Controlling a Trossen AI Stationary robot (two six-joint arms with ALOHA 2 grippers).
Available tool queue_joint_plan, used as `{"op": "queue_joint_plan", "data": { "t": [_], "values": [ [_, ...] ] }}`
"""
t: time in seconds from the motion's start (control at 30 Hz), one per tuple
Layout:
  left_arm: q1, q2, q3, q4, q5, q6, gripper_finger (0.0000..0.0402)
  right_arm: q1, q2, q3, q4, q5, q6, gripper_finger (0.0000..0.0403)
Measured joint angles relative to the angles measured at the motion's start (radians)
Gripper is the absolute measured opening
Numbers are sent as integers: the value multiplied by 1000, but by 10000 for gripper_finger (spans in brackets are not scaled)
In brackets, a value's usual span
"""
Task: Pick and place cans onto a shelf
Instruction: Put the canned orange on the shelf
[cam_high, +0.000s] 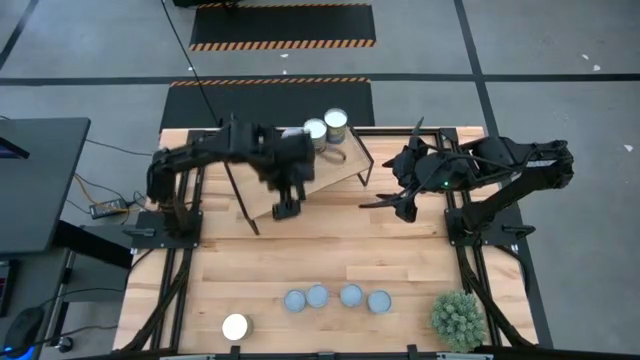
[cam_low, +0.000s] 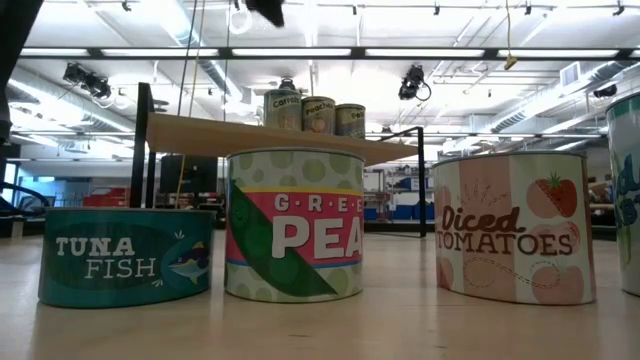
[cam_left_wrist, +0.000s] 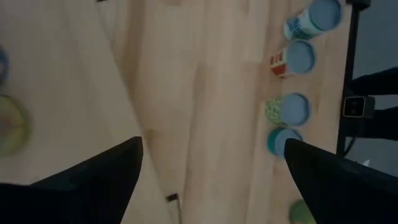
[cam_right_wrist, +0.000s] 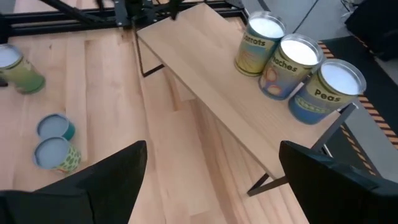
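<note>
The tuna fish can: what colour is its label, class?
Teal, with white lettering and a small fish picture; the low view shows the tuna fish can best.

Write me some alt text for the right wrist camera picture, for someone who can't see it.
Three cans labelled carrots, peaches and peas stand together at one end of a light wooden shelf on thin black legs. Three more cans sit on the table beyond. The right gripper, open, frames the foreground.

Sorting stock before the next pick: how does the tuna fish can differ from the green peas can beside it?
The tuna fish can is squat and teal, with white lettering and a fish picture; the green peas can stands taller, with a pink band on a pale green dotted label. Both stand upright on the tabletop.
</note>
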Motion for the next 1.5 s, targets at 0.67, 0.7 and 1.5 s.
{"op": "queue_joint_plan", "data": {
  "t": [0.67, 0.7, 1.5],
  "values": [
    [-617, 18, -2, -34, -327, -861, 368, 153, 0, 0, 31, 0, -9, 373],
    [-642, 23, -1, -39, -339, -914, 368, 161, 0, 0, 39, 0, -10, 373],
    [-958, 44, -428, 123, -194, -1416, 378, 237, 1, 0, 63, 34, 18, 373]
  ]
}}
